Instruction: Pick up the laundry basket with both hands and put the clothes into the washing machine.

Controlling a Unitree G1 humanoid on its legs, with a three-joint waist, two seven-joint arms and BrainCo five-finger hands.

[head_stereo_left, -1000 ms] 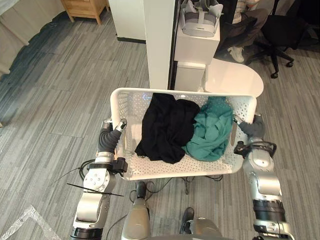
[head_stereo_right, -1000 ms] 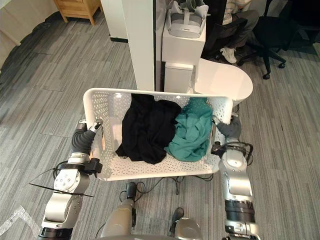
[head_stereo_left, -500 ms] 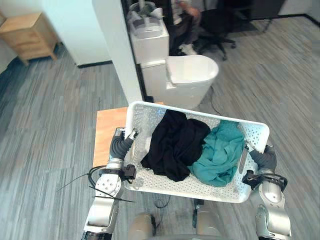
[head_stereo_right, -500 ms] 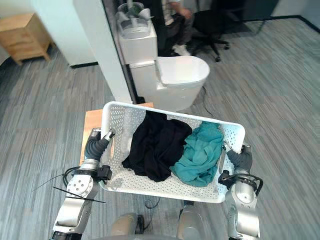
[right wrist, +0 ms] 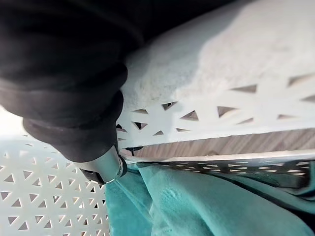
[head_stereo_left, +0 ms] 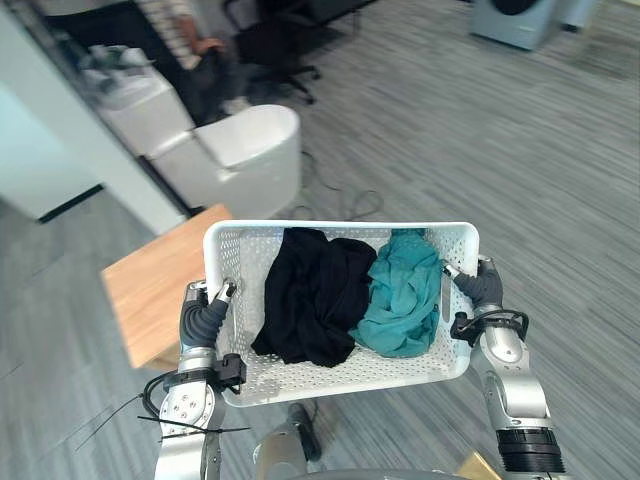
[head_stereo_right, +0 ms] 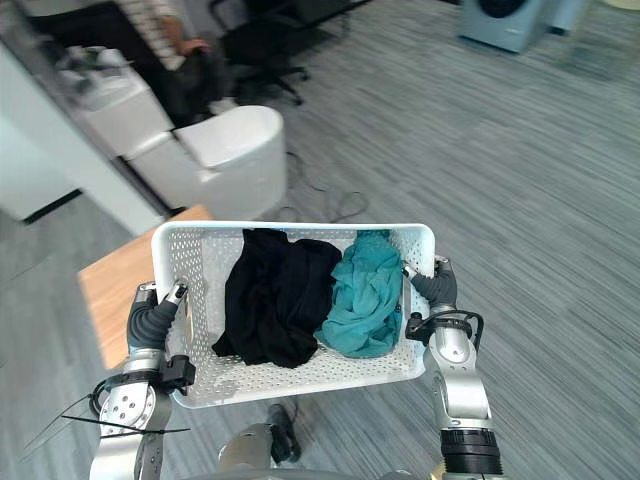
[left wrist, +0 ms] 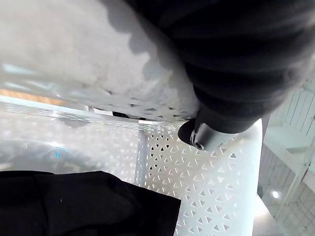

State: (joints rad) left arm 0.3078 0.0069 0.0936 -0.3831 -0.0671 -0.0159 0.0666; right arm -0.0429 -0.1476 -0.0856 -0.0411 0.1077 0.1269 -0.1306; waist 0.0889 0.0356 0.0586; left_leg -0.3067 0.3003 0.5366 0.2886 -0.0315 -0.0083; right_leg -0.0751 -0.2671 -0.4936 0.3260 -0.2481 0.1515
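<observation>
Basket's up. Left hand (head_stereo_left: 205,318) and right hand (head_stereo_left: 483,288) each clamp a side of the laundry basket (head_stereo_left: 340,230), thumbs hooked over the rim, other fingers hidden underneath. Inside: one black garment (head_stereo_left: 310,300), one teal garment (head_stereo_left: 400,295). The one washing machine (head_stereo_left: 510,18) sits far off, so I'd say carrying and loading are left.
</observation>
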